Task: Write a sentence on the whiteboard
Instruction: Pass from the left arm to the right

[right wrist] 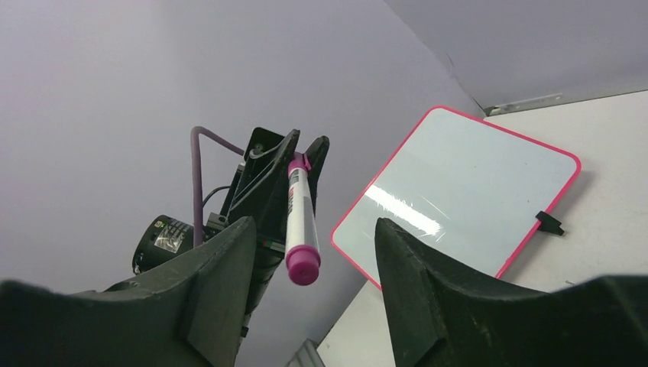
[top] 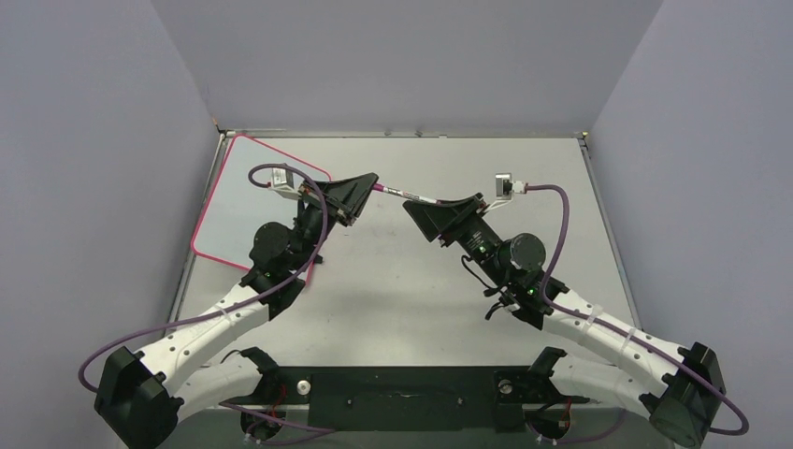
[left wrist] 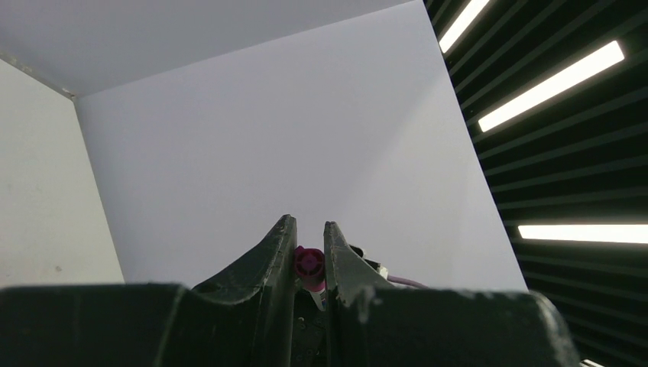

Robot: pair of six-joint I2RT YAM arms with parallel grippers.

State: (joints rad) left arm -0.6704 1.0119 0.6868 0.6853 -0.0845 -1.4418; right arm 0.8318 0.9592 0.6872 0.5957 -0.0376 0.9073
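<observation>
The whiteboard (top: 238, 196), white with a thin red-pink frame, lies flat at the table's far left; in the right wrist view the whiteboard (right wrist: 458, 183) is blank, so no sentence is in view. My left gripper (top: 374, 180) is raised above the table and shut on a white marker (top: 411, 196) with magenta ends, held level and pointing right. From the left wrist the marker (left wrist: 309, 264) sits pinched between the fingers of the left gripper (left wrist: 309, 229). My right gripper (right wrist: 312, 225) is open, its jaws standing on either side of the rear end of the marker (right wrist: 300, 222) without touching it.
Grey walls close in the table (top: 411, 299) on three sides. A small black clip (right wrist: 549, 222) sits on the board's edge. Purple cables loop off both wrists.
</observation>
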